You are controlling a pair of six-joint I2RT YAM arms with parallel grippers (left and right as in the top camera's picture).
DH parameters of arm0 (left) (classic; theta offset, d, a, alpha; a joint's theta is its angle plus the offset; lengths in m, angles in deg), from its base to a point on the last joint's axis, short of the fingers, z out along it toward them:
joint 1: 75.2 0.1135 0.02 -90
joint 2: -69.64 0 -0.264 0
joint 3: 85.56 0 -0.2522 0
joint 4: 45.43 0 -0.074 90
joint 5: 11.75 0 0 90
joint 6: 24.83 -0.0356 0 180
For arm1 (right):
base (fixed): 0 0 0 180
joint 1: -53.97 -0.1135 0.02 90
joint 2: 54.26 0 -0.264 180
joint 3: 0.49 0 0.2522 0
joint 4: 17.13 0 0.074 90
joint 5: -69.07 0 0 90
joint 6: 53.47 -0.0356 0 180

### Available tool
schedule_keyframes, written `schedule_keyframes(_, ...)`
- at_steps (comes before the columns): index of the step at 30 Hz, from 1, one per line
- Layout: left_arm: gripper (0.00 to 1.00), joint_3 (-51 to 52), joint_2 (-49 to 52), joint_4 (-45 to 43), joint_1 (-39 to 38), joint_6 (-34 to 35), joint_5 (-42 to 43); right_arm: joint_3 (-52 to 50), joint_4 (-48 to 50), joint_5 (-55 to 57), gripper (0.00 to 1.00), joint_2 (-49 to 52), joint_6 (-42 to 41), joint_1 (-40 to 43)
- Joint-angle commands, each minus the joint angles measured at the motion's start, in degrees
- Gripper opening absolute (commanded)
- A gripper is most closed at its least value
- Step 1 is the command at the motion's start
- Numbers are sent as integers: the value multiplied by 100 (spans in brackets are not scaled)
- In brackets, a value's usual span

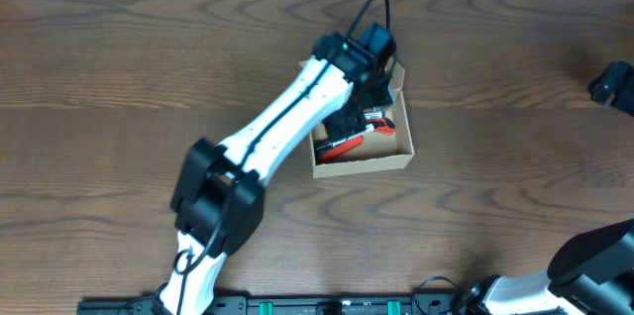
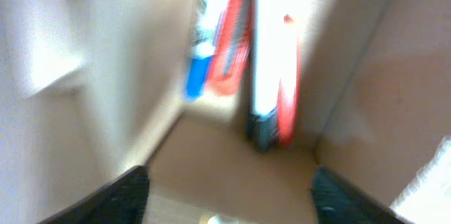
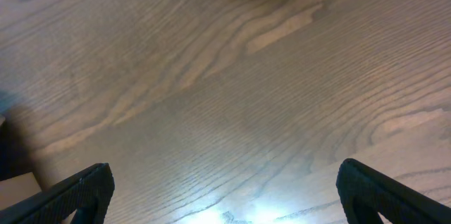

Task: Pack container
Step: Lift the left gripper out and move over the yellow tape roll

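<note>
— Where's the container (image 1: 367,165)?

— Middle of the surface (image 1: 119,57), top open, under the left arm (image 1: 287,112) that reaches in from the near left. Red box cutters lie inside; the close view is blurred, so perhaps 2 or 3.

— And the left fingers (image 2: 127,194)?

— Above the box, spread wide, nothing between them.

— The right fingers (image 3: 77,196)?

— Wide too, empty, over bare wood well off to the right.

Brown wood-grain table (image 1: 119,57); red box cutters; blue-tipped marker (image 2: 199,76), blurred.
</note>
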Motion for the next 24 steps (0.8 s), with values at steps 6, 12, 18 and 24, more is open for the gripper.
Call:
schedule_keyframes(6,95,-758,-892,846,588,1534,-1191,-20,9,-46,99,-46,-13,-33)
schedule_keyframes(12,88,-761,-1292,1233,1849,2518,-1056,-22,0,-46,99,-46,2,-33)
schedule_keyframes(18,82,-695,-1740,1132,3274,3718,-33,-20,13,-48,99,-46,2,-33)
schedule_keyframes(24,82,321,-2463,428,3163,3451,-190,-22,17,-48,99,-46,2,-35)
